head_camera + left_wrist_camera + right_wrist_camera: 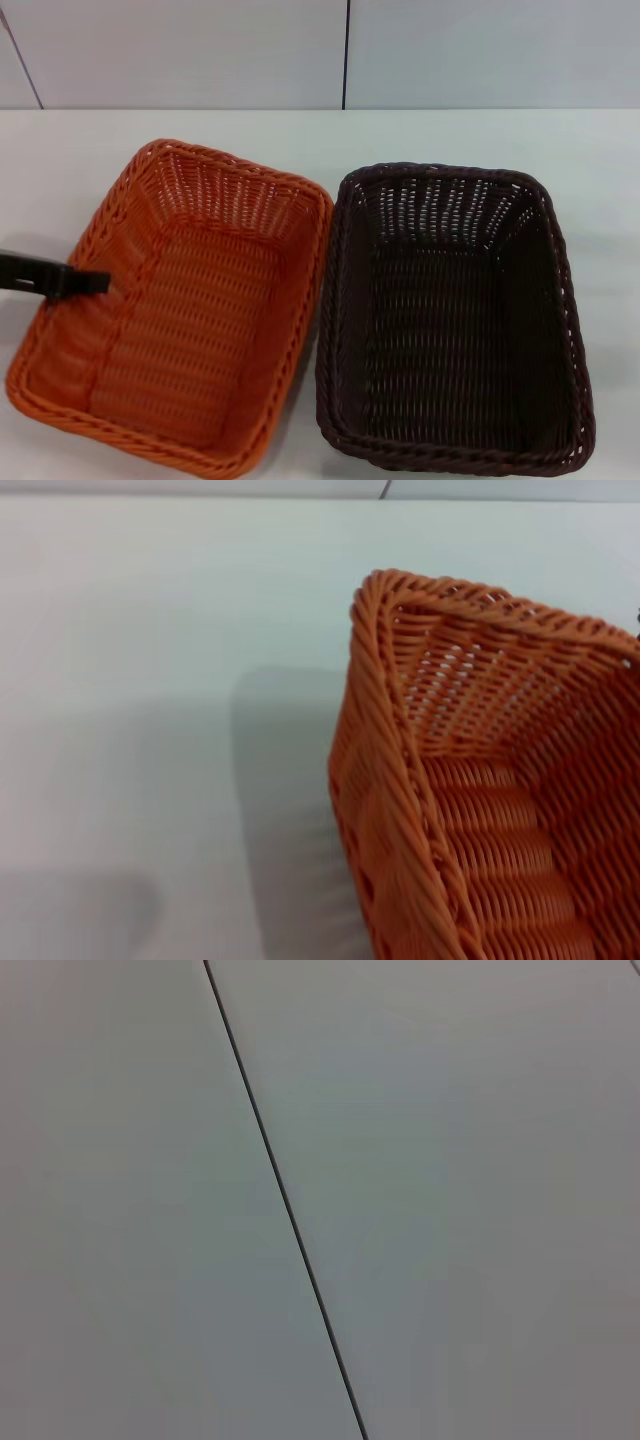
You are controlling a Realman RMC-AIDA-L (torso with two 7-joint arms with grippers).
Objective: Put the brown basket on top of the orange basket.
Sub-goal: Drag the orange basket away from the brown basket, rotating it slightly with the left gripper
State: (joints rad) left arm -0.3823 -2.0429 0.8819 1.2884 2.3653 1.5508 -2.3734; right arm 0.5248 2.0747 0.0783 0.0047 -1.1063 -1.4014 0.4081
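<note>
The orange basket [175, 305] sits on the white table at the left, empty. The brown basket [455, 320] sits right beside it on the right, empty, their long sides almost touching. My left gripper [85, 282] reaches in from the left edge as a dark finger over the orange basket's left rim. The left wrist view shows a corner of the orange basket [480, 780] from close by, with none of my fingers in it. My right gripper is out of view; its wrist view shows only a plain pale surface with a dark seam.
The white table [320, 135] stretches behind and beside both baskets. A pale wall with dark seams [345, 50] stands at the back. The table [160, 680] lies bare next to the orange basket's corner.
</note>
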